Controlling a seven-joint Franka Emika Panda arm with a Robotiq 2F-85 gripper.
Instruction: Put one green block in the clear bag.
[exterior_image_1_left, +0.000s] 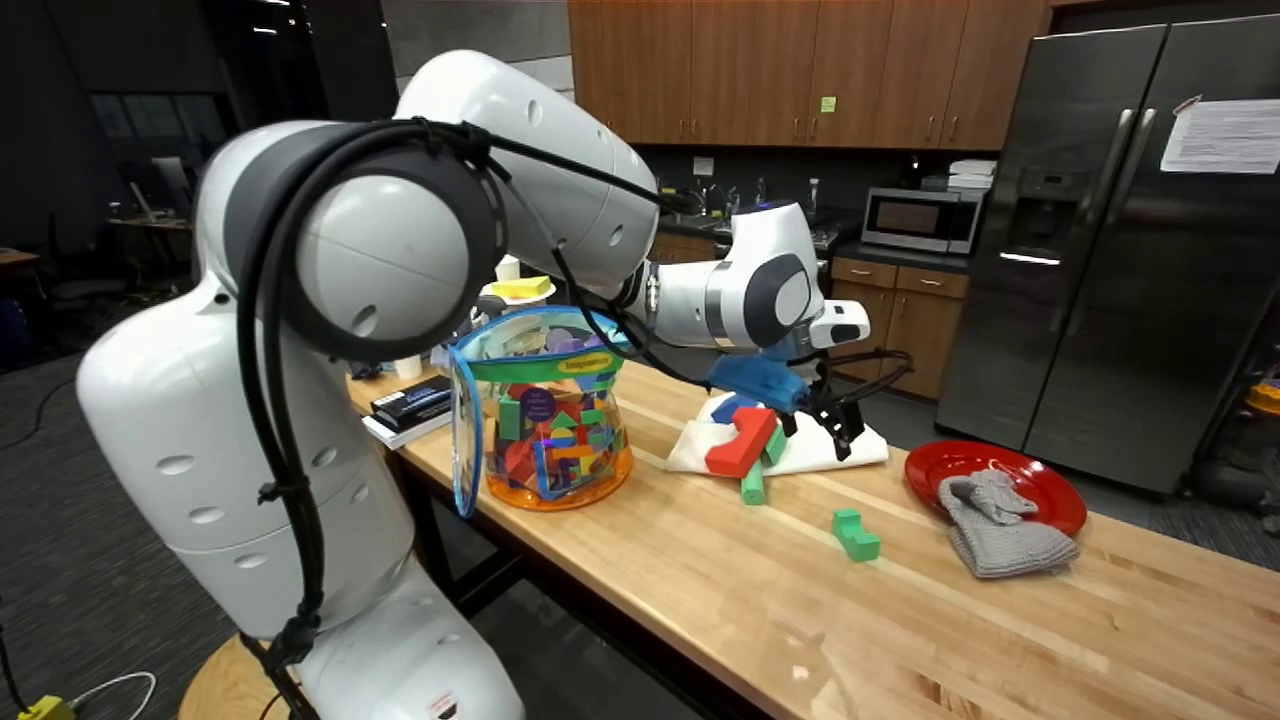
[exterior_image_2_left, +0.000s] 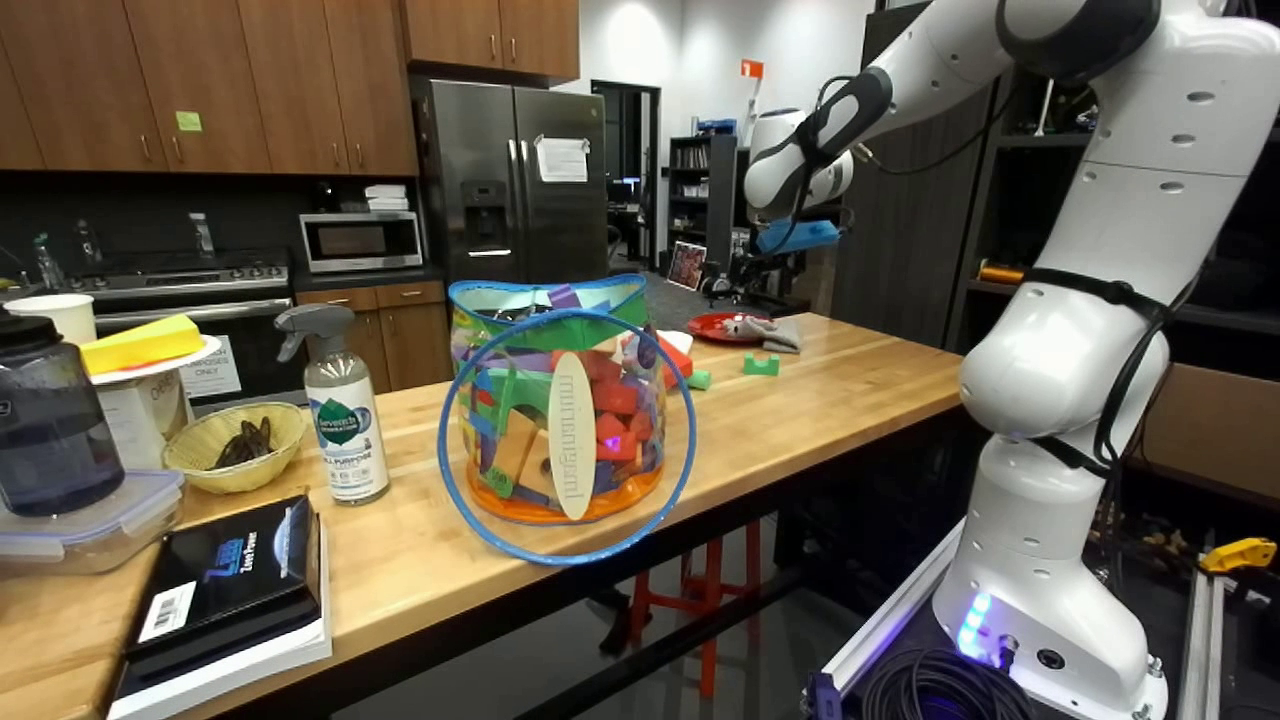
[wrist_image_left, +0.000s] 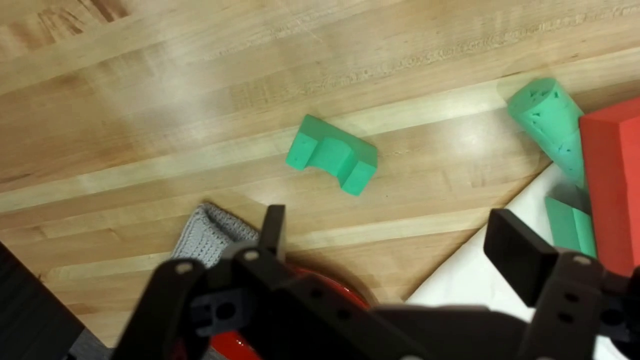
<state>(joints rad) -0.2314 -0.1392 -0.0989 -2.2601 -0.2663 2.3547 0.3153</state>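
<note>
A green arch-shaped block (exterior_image_1_left: 856, 537) lies alone on the wooden table in both exterior views (exterior_image_2_left: 761, 366) and in the wrist view (wrist_image_left: 332, 154). A green cylinder (wrist_image_left: 549, 122) and another green block (wrist_image_left: 570, 227) lie by a large red block (wrist_image_left: 612, 185), partly hidden by it. The clear bag (exterior_image_1_left: 600, 440), full of coloured blocks, stands upright with its blue-rimmed lid hanging open; it also shows in an exterior view (exterior_image_2_left: 510, 400). My gripper (wrist_image_left: 392, 237) is open and empty above the table. In an exterior view the gripper (exterior_image_1_left: 822, 435) hangs above the white cloth, apart from the blocks.
A red plate (exterior_image_1_left: 925, 470) with a grey cloth (exterior_image_1_left: 1010, 545) lies beyond the arch block. A white cloth (exterior_image_1_left: 850, 455) lies under the red block. A spray bottle (exterior_image_2_left: 345, 430), a basket (exterior_image_2_left: 235, 475) and a black box (exterior_image_2_left: 225, 570) stand near the bag.
</note>
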